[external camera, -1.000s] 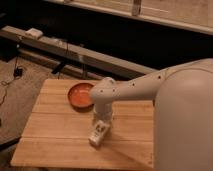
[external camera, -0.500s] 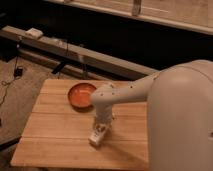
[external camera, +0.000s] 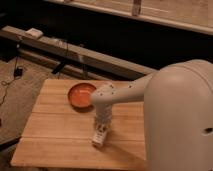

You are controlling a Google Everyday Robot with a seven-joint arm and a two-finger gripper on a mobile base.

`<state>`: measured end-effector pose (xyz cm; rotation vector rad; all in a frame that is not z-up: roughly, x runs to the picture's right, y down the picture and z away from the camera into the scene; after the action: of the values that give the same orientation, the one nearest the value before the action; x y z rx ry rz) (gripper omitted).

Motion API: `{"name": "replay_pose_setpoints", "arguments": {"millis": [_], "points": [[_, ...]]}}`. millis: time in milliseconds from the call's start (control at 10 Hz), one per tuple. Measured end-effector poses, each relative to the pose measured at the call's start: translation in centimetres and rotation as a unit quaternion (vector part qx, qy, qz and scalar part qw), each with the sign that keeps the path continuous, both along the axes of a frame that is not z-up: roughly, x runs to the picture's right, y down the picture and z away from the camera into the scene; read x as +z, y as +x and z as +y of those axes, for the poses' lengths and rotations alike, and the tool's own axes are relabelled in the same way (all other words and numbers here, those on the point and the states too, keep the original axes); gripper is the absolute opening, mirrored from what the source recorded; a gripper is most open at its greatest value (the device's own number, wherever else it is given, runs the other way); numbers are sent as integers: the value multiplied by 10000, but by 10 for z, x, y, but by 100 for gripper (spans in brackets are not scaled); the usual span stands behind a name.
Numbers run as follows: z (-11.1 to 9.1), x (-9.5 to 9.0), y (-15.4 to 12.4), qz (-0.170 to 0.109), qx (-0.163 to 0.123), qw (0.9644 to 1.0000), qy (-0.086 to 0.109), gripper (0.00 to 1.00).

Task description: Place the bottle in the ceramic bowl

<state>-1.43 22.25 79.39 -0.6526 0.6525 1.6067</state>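
The orange-red ceramic bowl (external camera: pixel 81 95) sits on the wooden table (external camera: pixel 50 130), left of centre and towards the far edge. My gripper (external camera: pixel 102 126) points down at the end of the white arm, just right of and nearer than the bowl. The cream-white bottle (external camera: pixel 99 138) is at the gripper's tip, low over or on the table, about a bowl's width nearer than the bowl. The gripper hides the bottle's upper end, so I cannot tell whether it holds the bottle.
The arm's large white shell (external camera: pixel 180 120) covers the table's right side. Beyond the table's far edge run a long low beam (external camera: pixel 75 52) and cables on the carpet (external camera: pixel 20 75). A dark wall stands behind.
The gripper has come down a little over the bottle, which has stayed almost in place. The arm's white shell still fills much of the right side of the view.
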Motion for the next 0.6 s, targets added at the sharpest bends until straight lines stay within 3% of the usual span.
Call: {"name": "replay_pose_setpoints", "arguments": {"millis": [200,500,600], "points": [[-2,-1,3,34,-20,10000,-23,2],[-21,-12,8,71,-82,9999,109,0],[-39,-21,9,72,-145,9996,233,0]]}}
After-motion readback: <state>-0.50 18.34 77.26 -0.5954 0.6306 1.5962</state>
